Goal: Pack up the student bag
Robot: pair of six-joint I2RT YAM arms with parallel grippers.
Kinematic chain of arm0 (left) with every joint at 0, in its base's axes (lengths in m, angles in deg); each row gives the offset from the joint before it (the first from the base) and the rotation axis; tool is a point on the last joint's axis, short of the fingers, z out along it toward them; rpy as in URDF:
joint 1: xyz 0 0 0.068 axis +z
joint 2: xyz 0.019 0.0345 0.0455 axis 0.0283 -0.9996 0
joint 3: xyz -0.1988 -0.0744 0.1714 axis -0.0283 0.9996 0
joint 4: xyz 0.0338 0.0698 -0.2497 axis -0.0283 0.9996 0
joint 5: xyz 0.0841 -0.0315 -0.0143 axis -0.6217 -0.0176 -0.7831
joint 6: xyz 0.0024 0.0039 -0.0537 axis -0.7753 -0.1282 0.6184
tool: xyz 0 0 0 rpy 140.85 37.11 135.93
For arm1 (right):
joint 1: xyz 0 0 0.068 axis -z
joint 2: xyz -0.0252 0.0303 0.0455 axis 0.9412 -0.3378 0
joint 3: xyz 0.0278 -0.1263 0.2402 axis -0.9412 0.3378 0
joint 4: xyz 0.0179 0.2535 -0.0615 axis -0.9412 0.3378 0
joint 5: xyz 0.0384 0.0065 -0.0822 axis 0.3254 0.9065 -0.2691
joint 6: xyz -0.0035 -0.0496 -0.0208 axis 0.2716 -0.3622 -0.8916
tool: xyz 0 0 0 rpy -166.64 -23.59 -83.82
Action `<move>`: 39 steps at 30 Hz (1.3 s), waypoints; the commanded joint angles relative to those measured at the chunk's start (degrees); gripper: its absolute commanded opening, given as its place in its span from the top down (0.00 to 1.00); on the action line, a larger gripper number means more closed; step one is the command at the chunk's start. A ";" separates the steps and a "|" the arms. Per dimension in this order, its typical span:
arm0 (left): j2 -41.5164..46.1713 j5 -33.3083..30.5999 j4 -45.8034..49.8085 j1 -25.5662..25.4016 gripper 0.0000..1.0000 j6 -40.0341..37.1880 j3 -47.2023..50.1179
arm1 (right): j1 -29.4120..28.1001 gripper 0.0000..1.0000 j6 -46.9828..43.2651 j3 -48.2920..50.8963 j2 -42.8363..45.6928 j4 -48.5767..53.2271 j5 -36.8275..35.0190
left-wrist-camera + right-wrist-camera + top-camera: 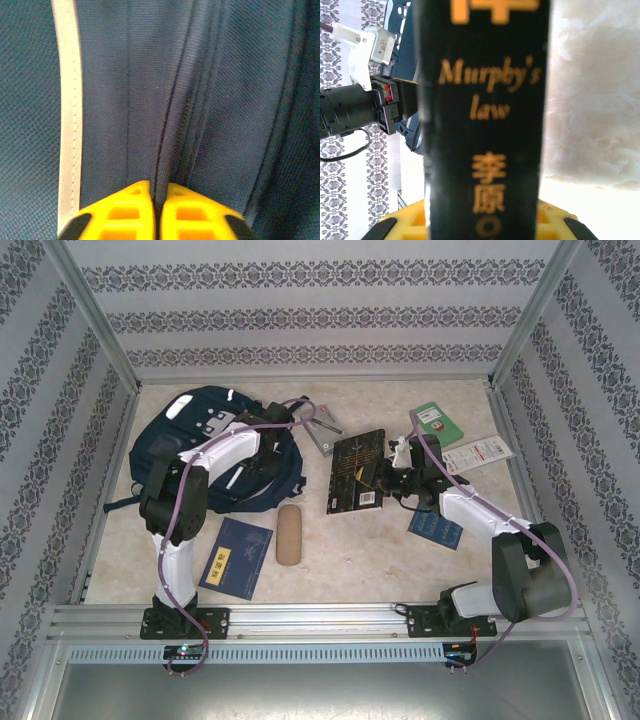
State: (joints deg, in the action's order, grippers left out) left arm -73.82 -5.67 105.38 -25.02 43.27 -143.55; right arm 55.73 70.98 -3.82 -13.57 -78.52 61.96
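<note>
Navy student bag (pixel 110 100) seam clamped in left pincer (pixel 156 195), black book (pixel 485 125) gripped by right pincer (pixel 482 222)

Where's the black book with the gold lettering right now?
Top view: the black gold-lettered book is right of centre, clamped in the right gripper, with the navy-blue fabric backpack to its left and a grey book at its far-left corner.

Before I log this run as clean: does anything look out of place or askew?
Nothing looks spilled or damaged. The black Murphy's law book sits slightly askew, clamped by the right gripper; the left gripper pinches fabric of the student bag.
</note>
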 commanded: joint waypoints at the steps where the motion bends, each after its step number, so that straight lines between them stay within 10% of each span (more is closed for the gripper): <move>1: 1.21 -3.11 3.42 0.59 1.00 0.62 -2.34 | -0.78 1.00 1.90 -0.91 -0.03 -5.86 1.92; 20: 10.02 0.24 13.17 3.50 1.00 3.13 -22.66 | -12.60 1.00 27.55 -18.39 -21.95 -38.39 0.94; 39: 8.46 8.95 14.79 6.77 1.00 4.42 -29.44 | -25.20 1.00 39.11 -50.88 -54.99 -38.13 -20.97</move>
State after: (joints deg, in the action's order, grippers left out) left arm -66.80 1.67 122.58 -18.37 46.68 -170.04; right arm 30.66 107.33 -48.56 -66.11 -113.53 47.49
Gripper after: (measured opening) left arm 0.074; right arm 0.170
